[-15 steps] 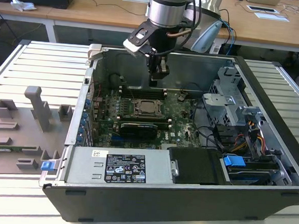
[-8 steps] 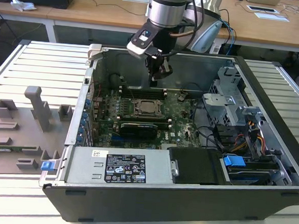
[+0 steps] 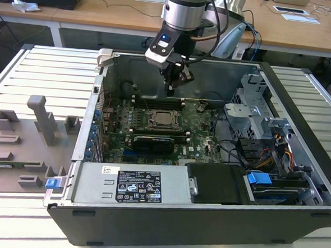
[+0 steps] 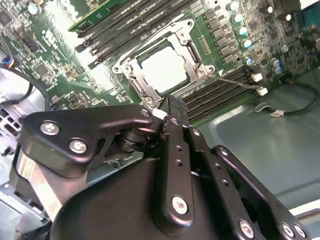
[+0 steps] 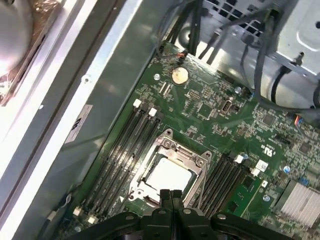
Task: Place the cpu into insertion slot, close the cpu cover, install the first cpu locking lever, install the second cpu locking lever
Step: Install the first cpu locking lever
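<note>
The cpu (image 3: pixel 164 119) lies flat in the insertion slot (image 5: pixel 144 192) on the green board, its silver top bright in both wrist views (image 4: pixel 165 70) (image 5: pixel 169 176). The cpu cover (image 4: pixel 187 47) (image 5: pixel 182 152) lies down over it as a silver frame around the chip. One thin metal locking lever (image 4: pixel 235 82) slants away from a socket corner over the memory slots. My gripper (image 3: pixel 173 85) hangs above the socket's far edge, apart from it. Its black fingers (image 5: pixel 170 196) are pressed together with nothing between them, and the fingertips (image 4: pixel 170 107) sit just off the cover's edge.
The open case (image 3: pixel 225 66) walls in the board. Long black memory slots (image 5: pixel 127 145) flank the socket and a black card (image 3: pixel 153 141) lies nearer the front. A drive cage (image 3: pixel 256 112), cables (image 3: pixel 237 151) and power supply (image 3: pixel 133 184) crowd the exterior view's right and front. Grey fixtures (image 3: pixel 39 122) stand outside.
</note>
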Available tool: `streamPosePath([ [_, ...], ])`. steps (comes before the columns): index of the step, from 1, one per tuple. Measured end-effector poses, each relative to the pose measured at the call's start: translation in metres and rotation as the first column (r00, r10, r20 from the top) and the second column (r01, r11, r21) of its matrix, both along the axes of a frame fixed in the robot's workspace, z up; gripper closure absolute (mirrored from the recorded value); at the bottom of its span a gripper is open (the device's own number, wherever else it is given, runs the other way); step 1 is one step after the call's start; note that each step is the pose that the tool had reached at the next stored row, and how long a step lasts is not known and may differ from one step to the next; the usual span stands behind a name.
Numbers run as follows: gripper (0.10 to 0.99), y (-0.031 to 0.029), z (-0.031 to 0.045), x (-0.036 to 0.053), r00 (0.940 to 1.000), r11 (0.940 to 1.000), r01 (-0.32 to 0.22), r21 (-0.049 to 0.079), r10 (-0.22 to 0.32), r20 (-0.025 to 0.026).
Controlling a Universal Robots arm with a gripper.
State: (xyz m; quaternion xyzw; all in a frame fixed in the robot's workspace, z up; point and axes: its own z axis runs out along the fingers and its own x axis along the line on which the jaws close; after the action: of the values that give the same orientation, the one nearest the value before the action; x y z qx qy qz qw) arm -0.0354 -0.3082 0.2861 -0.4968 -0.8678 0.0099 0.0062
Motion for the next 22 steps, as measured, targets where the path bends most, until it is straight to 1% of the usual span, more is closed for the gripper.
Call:
streamPosePath([
  [2,0.984,0.0000,0.0000,0.0000,0.9990,0.9990,-0.045,0.000,0.045,0.0000],
  [6,0.984,0.0000,0.0000,0.0000,0.9961,0.9961,-0.088,0.000,0.088,0.0000],
  [8,0.984,0.0000,0.0000,0.0000,0.9917,0.9917,-0.129,0.000,0.129,0.0000],
  [9,0.984,0.0000,0.0000,0.0000,0.9885,0.9885,-0.151,0.000,0.151,0.0000],
  [11,0.984,0.0000,0.0000,0.0000,0.9850,0.9850,-0.173,0.000,0.173,0.0000],
  [13,0.984,0.0000,0.0000,0.0000,0.9791,0.9791,-0.203,0.000,0.203,0.0000],
  [15,0.984,0.0000,0.0000,0.0000,0.9759,0.9759,-0.218,0.000,0.218,0.0000],
  [22,0.984,0.0000,0.0000,0.0000,0.9589,0.9589,-0.284,0.000,0.284,0.0000],
])
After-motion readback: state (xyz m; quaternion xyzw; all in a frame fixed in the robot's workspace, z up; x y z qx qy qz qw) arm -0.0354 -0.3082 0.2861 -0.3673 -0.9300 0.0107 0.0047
